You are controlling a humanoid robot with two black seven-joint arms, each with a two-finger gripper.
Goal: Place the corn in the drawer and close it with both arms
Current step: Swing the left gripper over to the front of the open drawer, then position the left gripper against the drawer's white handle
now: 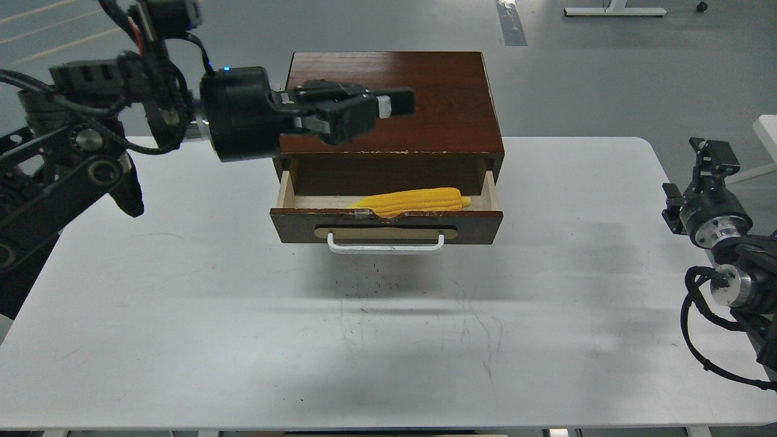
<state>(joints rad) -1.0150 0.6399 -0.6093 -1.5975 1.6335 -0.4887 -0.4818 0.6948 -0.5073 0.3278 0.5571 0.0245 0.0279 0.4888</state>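
The yellow corn [413, 201] lies on its side inside the open drawer [386, 226], its tip pointing left. The drawer has a dark brown front with a white bar handle [386, 246] and is pulled out of the brown cabinet [394, 97]. My left gripper [388, 106] hovers above the cabinet's front top edge, over the drawer, and holds nothing. Its fingers overlap from this side, so I cannot tell their spread. My right gripper [709, 155] is far off at the table's right edge, small and dark, its fingers not distinguishable.
The cabinet stands at the back middle of a white table [243, 315]. Grey floor lies behind it. A white furniture base [613, 10] stands far back right, and a white object [766, 130] pokes in at the right edge.
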